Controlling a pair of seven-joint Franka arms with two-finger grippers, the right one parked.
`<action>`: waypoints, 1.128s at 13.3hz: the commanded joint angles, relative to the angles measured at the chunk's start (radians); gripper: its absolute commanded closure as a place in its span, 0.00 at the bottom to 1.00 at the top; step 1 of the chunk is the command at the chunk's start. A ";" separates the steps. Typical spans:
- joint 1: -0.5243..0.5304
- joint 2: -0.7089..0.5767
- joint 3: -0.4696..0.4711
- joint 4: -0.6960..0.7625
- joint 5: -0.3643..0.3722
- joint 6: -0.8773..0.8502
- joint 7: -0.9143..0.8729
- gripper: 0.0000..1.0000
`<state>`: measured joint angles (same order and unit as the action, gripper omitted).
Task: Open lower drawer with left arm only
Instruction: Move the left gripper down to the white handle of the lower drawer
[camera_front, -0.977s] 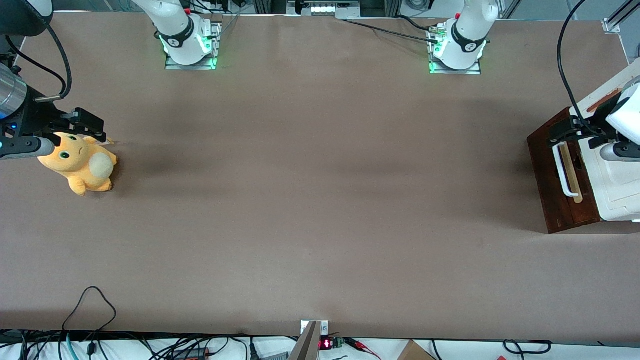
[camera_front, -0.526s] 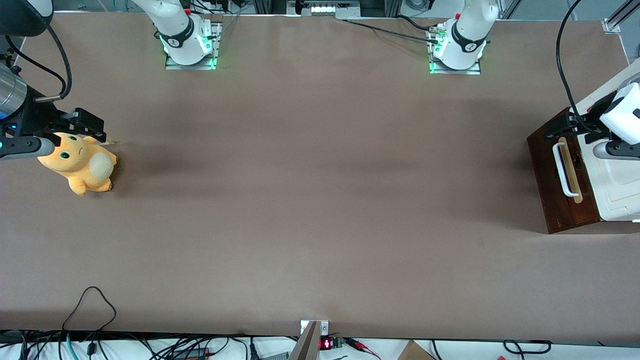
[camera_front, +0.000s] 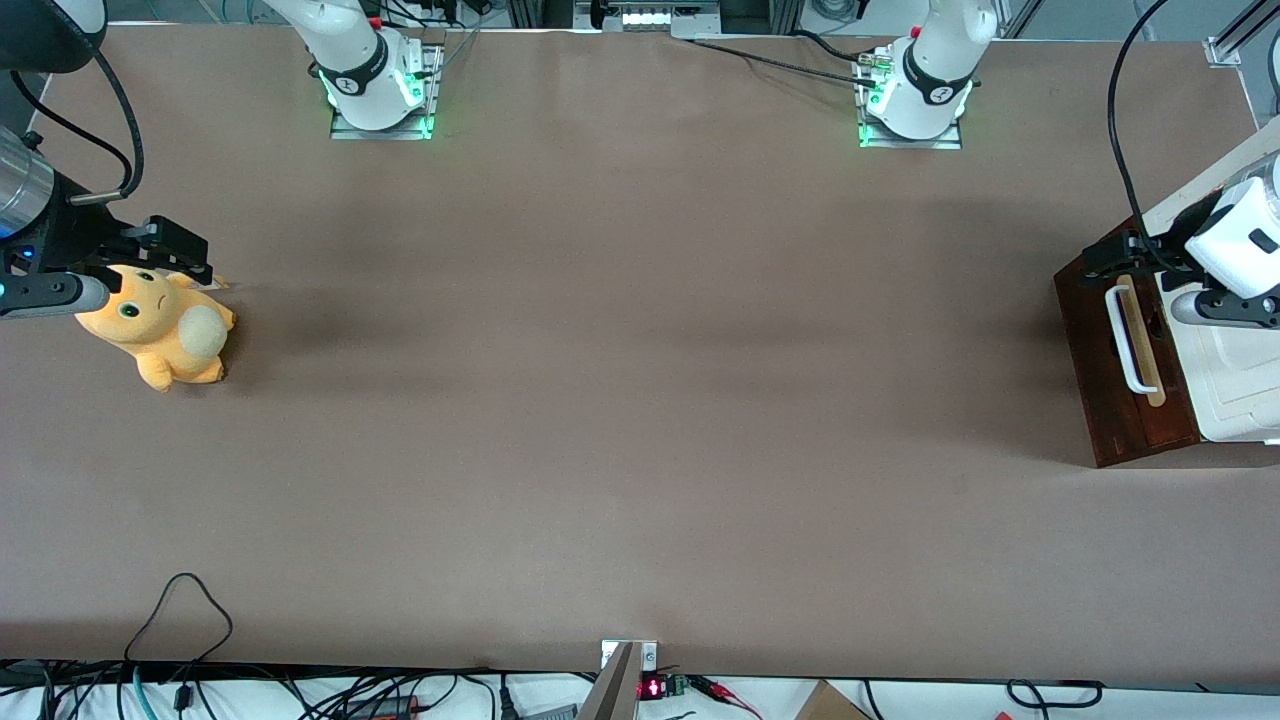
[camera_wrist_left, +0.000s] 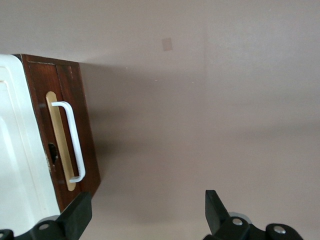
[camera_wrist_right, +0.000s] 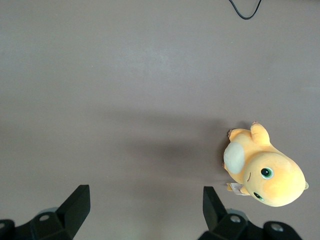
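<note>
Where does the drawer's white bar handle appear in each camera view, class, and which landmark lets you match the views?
Front view: white handle on the lower drawer, at the working arm's end of the table; the gripper hovers above it, open.
Left wrist view: handle over the pale strip.
Right wrist view: not in it.
Shared landmark: white cabinet top.

Orange plush toy on the brown table — parked arm's end.

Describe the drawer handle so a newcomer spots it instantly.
Find the white-topped cabinet at the working arm's end of the table. Its dark reddish-brown drawer front carries the handle: a white U-shaped bar over a pale wood strip. The gripper, fingers open, hovers above its end farther from the front camera.
</note>
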<state>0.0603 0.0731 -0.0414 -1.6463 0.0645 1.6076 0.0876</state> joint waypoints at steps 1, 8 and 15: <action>-0.010 0.026 -0.098 -0.030 0.270 0.024 -0.034 0.00; -0.068 0.155 -0.230 -0.307 0.910 0.026 -0.629 0.00; -0.071 0.356 -0.177 -0.431 1.247 0.012 -0.930 0.02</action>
<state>-0.0100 0.4027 -0.2534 -2.0820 1.2504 1.6242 -0.8137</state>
